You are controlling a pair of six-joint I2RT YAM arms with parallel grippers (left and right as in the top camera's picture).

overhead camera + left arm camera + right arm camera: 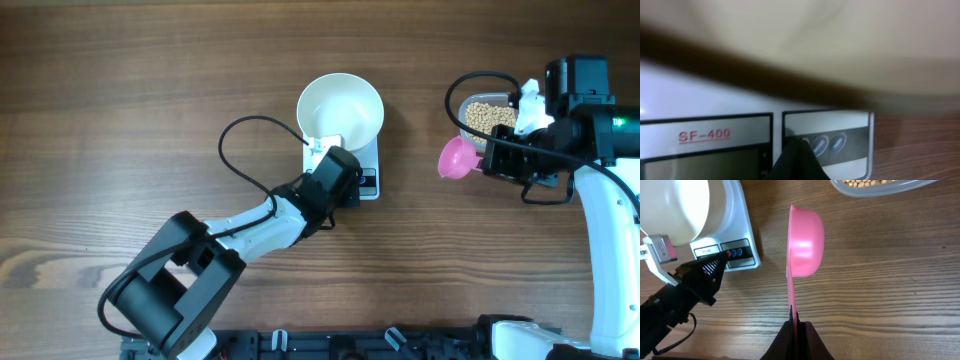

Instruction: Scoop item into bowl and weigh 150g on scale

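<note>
The white bowl (341,107) stands empty on the small white scale (371,158). My left gripper (352,186) is shut, and its dark tip (799,146) rests on the leftmost button of the scale's front panel (827,142). My right gripper (795,322) is shut on the handle of a pink scoop (805,242). It holds the scoop (458,158) on its side above the table, between the scale and the tub; no beans show in it. The tan beans (490,115) lie in a clear tub (468,104) at the back right.
The left arm (240,235) reaches in from the lower left, with a black cable (235,150) looping left of the bowl. The right arm (580,130) partly covers the tub. Bare wooden table (120,100) surrounds everything.
</note>
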